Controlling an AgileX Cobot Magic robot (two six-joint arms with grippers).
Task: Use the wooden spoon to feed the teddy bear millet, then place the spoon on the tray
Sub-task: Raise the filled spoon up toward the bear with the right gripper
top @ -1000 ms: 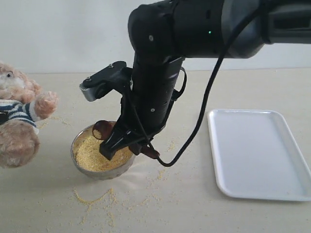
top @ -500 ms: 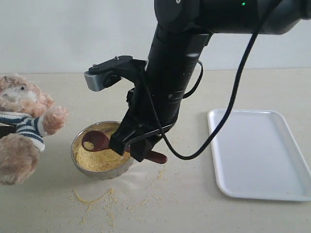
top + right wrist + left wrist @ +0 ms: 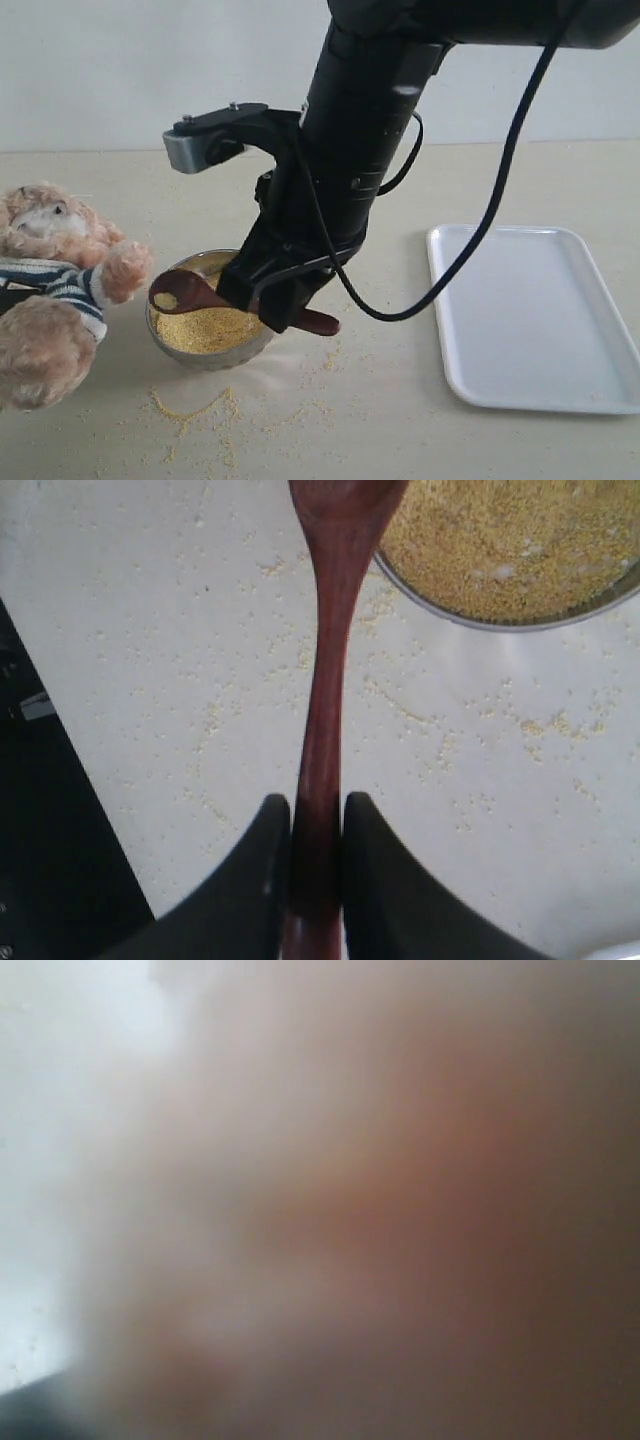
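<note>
Beige table (image 3: 400,430). Right gripper (image 3: 317,810) clenched on wooden spoon (image 3: 188,292), now lifted off millet (image 3: 205,328) toward teddy bear (image 3: 55,290), which has shifted closer; feeding next. Left gripper: cannot tell.

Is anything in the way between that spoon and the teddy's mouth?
In the outside view, the spoon in the right hand faces the teddy bear; its raised paw appears to lie between spoon and muzzle. Nothing else does.
</note>
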